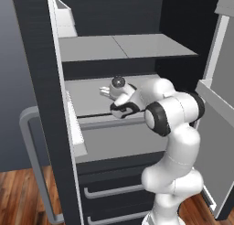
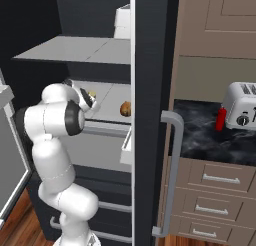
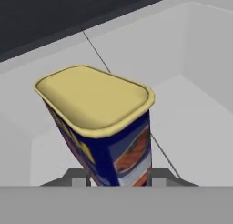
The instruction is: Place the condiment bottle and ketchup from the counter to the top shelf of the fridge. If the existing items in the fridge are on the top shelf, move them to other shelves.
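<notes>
Now my tool (image 3: 117, 180) grips the blue can (image 3: 102, 123) with the yellow lid low on its sides, inside the fridge over a middle shelf (image 1: 91, 98). It looks stiff, rather heavy and smooth, so it may slip.

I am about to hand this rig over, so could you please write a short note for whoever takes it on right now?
Gripper: shut on the blue can with a yellow lid, seen in the hand view, inside the open fridge.
Arm: reaches onto a middle shelf, below the bare upper shelf.
Also in the fridge: a small brown item on that same middle shelf, seen from the right base view.
Counter: a red bottle stands beside the toaster; it looks like the ketchup. The condiment bottle I cannot pick out.
Done: can gripped.
Left: settle the can, then bring the counter bottles to the top shelf.
</notes>
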Tool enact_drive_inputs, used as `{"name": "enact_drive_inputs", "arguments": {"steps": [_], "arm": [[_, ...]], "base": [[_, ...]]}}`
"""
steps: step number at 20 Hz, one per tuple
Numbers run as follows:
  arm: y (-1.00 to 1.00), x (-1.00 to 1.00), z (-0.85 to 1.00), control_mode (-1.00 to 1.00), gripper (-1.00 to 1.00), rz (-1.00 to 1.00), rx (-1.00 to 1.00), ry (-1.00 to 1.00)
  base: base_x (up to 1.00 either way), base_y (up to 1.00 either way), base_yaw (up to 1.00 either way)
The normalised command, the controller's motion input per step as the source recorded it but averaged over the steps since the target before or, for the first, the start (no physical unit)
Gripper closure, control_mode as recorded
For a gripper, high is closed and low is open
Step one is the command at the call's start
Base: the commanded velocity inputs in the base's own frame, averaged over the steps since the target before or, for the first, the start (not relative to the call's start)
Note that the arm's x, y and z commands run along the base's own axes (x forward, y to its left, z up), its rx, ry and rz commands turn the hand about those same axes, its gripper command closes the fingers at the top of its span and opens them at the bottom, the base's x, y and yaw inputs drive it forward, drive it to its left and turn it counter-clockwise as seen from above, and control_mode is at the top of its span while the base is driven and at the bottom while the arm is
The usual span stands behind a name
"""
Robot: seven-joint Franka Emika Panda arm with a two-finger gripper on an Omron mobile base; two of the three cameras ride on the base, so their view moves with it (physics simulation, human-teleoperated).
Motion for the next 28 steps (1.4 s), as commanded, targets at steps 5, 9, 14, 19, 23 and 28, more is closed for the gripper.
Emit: {"name": "enact_drive_inputs", "arguments": {"steps": [5,9,14,19,23,28], "arm": [[0.00,-0.01,0.26,-1.00,-1.00,-0.03,0.00,0.03],[0.00,-0.59,0.79,-1.00,-1.00,-0.01,0.01,0.00],[-0.12,-1.00,1.00,-1.00,-1.00,0.00,0.04,0.00],[-0.20,-1.00,1.00,-1.00,-1.00,0.00,0.03,0.00],[-0.23,-1.00,0.86,-1.00,-1.00,0.02,0.00,-0.01],[-0.24,-1.00,0.38,-1.00,-1.00,0.13,-0.01,-0.05]], "base": [[0.00,0.00,0.00],[0.00,0.00,0.00],[0.00,0.00,0.00],[0.00,0.00,0.00],[0.00,0.00,0.00],[0.00,0.00,0.00]]}}
